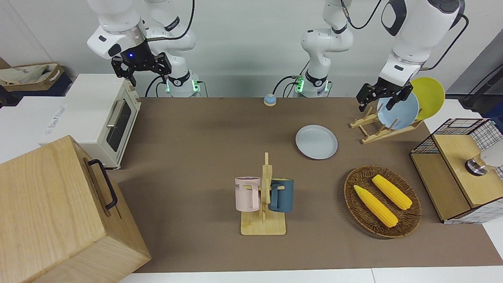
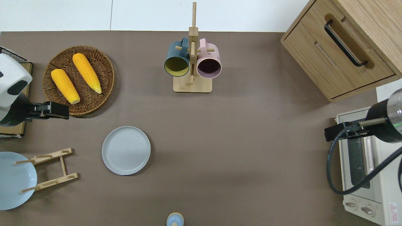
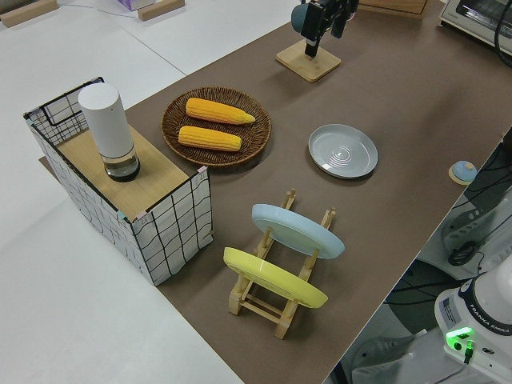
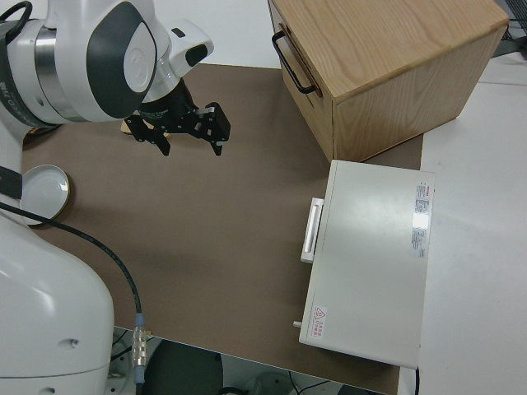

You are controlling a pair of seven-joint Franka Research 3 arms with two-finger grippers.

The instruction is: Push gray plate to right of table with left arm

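The gray plate (image 2: 126, 150) lies flat on the desk (image 2: 238, 131), just beside the wooden plate rack (image 2: 50, 169) and nearer to the robots than the corn basket (image 2: 94, 94). The left gripper (image 2: 55, 110) hangs high over the basket's edge, its jaws wide, holding nothing; I judge the push is not yet begun. The right arm is parked, jaws wide.

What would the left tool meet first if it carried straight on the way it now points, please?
Going by the overhead view, the left tool points down toward the rim of the wicker basket. Its line looks free down to the rim; its height is hard to judge.
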